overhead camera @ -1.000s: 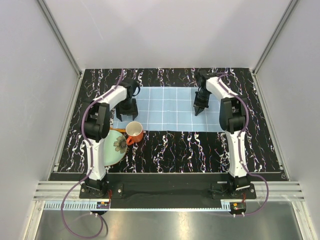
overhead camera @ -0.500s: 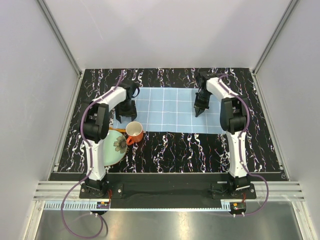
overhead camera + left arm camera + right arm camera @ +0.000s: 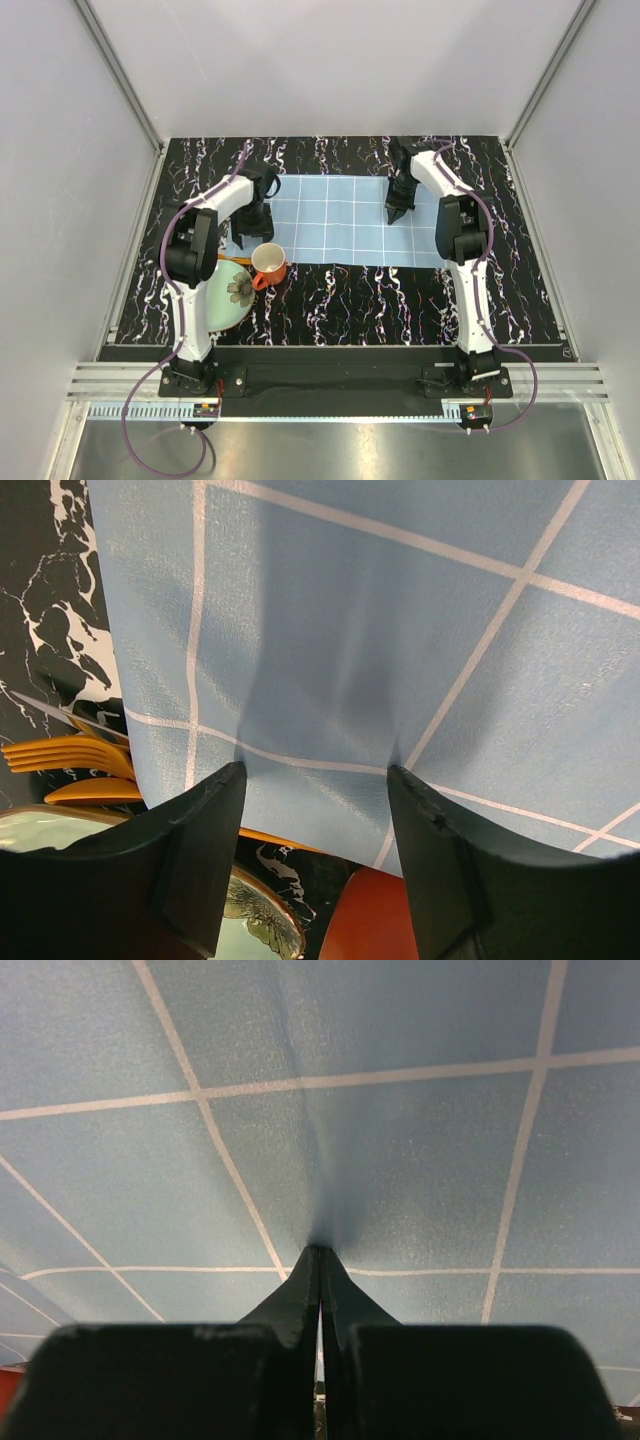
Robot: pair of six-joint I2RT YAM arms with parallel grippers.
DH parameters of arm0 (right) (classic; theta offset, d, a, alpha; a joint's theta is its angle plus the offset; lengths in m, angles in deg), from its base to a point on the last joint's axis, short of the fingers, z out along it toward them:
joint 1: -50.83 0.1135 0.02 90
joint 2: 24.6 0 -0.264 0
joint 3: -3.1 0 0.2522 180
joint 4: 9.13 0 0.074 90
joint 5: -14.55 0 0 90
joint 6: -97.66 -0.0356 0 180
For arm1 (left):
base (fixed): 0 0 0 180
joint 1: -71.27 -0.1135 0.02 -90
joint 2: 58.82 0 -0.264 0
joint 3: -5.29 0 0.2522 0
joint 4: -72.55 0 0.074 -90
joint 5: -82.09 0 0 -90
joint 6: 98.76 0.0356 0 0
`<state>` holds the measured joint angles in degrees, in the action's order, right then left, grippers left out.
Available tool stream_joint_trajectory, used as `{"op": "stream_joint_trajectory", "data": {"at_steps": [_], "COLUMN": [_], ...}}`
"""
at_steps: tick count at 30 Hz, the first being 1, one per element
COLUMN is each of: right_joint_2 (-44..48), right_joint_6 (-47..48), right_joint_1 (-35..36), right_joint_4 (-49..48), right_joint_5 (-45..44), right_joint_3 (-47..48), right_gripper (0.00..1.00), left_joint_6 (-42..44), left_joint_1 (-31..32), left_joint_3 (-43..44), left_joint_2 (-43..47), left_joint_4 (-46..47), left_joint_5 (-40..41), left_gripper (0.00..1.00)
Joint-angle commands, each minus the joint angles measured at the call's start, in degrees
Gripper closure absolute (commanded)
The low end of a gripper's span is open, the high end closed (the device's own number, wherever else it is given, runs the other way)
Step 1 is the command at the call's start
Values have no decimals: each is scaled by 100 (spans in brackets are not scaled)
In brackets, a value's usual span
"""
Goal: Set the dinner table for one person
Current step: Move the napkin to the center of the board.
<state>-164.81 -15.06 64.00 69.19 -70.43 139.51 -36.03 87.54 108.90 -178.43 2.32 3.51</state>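
Counter [image 3: 340, 300]: glossy black slab with white veins, fills the floor of the white-walled cell, running from the arm bases to the back wall. Everything sits on it.

Far left, near corner: pale green plate [image 3: 232, 300] with a flower motif, partly hidden under the left arm. In the left wrist view its rim [image 3: 262, 898] shows at the bottom.

Just past the plate: orange-yellow fork [image 3: 65, 756] with its tines side by side, and a thin silver knife blade [image 3: 48, 711] beside it. Both lie on the black surface at the placemat's left edge.

Orange mug [image 3: 268, 265], mouth up, stands at the plate's far-right rim, right at the placemat's near edge.

Left pincer [image 3: 252, 222] [image 3: 315, 772]: released, fingers spread wide and pointing down at the near-left corner of the placemat. Cloth with a soft fold shows between the tips.

Light blue placemat [image 3: 340, 215] with a white grid lies flat, centre-far on the counter, long side running left to right.

Right pincer [image 3: 396, 212] [image 3: 320, 1252]: clenched, fingers fully together, tips down on the placemat's right-centre part. A faint crease runs up from the tip. Can't tell if any cloth is pinched.
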Motion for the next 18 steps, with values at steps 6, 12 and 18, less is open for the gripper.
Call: {"op": "stream_joint_trajectory", "data": {"at_steps": [6, 12, 18], "right_joint_2": [-279, -622, -877], "right_joint_6": [128, 101, 75], "right_joint_1": [-7, -25, -42], "right_joint_4": [49, 84, 92], "right_joint_5": [17, 122, 245], "right_joint_3": [347, 760, 1076], "right_gripper": [100, 100, 100], "left_joint_6": [-95, -121, -217], "left_joint_1": [43, 69, 78], "left_joint_3": [-11, -125, -301], "left_joint_2": [201, 280, 403], "left_joint_4": [-189, -215, -303], "left_joint_5": [132, 185, 220], "left_gripper": [51, 55, 55]}}
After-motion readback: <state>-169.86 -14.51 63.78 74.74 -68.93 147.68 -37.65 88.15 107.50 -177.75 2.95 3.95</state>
